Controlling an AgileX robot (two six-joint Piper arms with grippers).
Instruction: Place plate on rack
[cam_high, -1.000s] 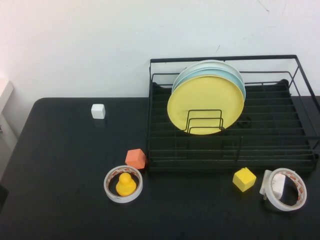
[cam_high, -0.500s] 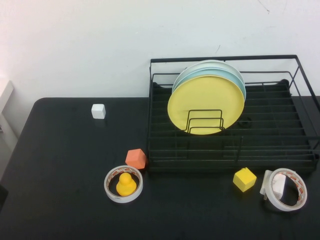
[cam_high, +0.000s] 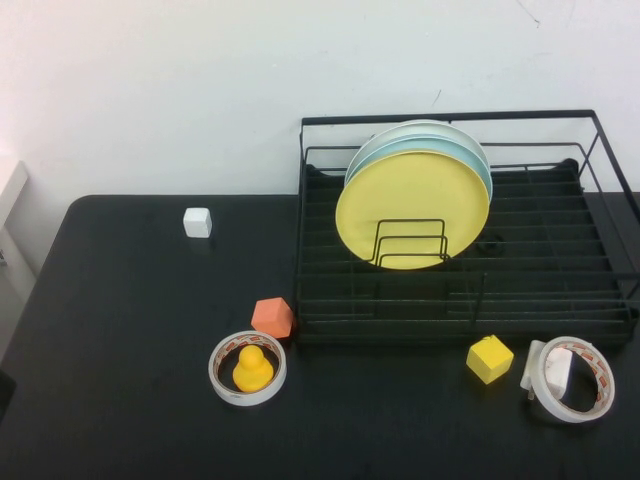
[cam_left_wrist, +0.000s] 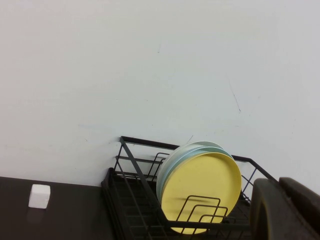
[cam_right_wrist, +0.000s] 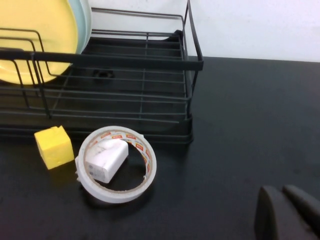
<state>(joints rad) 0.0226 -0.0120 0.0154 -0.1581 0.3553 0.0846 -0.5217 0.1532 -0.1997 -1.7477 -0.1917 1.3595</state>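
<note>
The yellow plate (cam_high: 412, 208) stands upright on edge in the black wire rack (cam_high: 450, 118), held by small wire dividers, in front of a light blue plate and a whitish plate. It also shows in the left wrist view (cam_left_wrist: 200, 185) and the right wrist view (cam_right_wrist: 35, 30). Only a dark sliver of an arm shows in the high view, at the left edge. My left gripper (cam_left_wrist: 280, 200) is shut and empty, held up in the air on the near left side of the rack (cam_left_wrist: 150, 142). My right gripper (cam_right_wrist: 282, 200) is shut and empty, well above the table near the rack's (cam_right_wrist: 125, 59) front right corner.
A white cube (cam_high: 197, 222) sits at the back left. An orange block (cam_high: 272, 317) and a tape roll (cam_high: 222, 385) around a yellow duck (cam_high: 251, 370) lie left of the rack. A yellow cube (cam_high: 489, 358) and a tape roll (cam_high: 590, 405) around a white adapter lie before it.
</note>
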